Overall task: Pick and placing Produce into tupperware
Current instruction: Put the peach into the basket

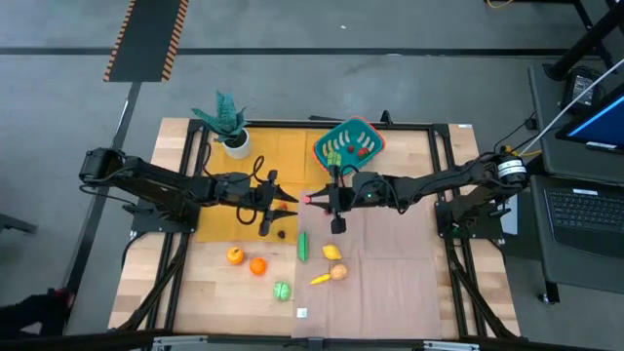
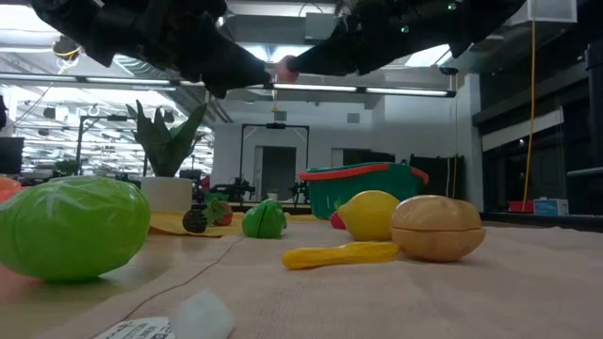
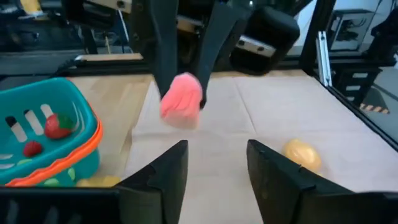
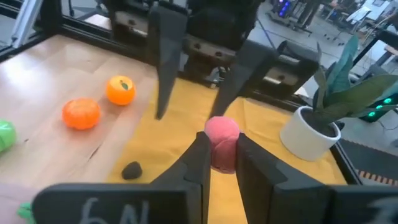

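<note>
On my counter a teal potted plant in a white pot stands at the far left corner, beside a yellow mat. A beige cloth covers the right half. Right of the counter, a laptop sits open. A striped hazard strip marks the grey floor beyond.

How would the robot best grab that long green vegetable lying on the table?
From straight above, closing across the middle of the green vegetable. It lies flat and narrow, its long sides free, with the yellow fruit a little way off.
</note>
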Available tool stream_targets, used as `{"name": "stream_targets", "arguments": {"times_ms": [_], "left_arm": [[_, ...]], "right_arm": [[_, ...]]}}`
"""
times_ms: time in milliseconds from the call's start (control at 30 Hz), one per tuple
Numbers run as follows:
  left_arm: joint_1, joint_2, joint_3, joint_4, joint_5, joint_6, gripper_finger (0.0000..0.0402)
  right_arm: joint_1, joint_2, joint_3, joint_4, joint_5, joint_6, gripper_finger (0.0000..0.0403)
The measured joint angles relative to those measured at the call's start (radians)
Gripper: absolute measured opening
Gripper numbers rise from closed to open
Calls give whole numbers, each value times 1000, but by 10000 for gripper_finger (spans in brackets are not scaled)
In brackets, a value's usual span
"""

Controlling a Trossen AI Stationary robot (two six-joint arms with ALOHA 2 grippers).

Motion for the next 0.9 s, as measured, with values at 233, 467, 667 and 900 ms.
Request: {"name": "stream_targets", "arguments": {"times_ms": [233,467,667,900], "left_arm": [[0,-58,0,-125,-5,6,195],[0,-100,0,-196,-17,37,198],[0,-123,0,-254,-112,45,197],[1,-129,0,-276,-193,49,197]], "right_arm": [[0,-25,-2,-71,0,7,45],[0,-100,-2,-208,97,67,36],[1,-164,-2,-354,229,176,35],[1,-220,-3,-483,464,303,35]]}}
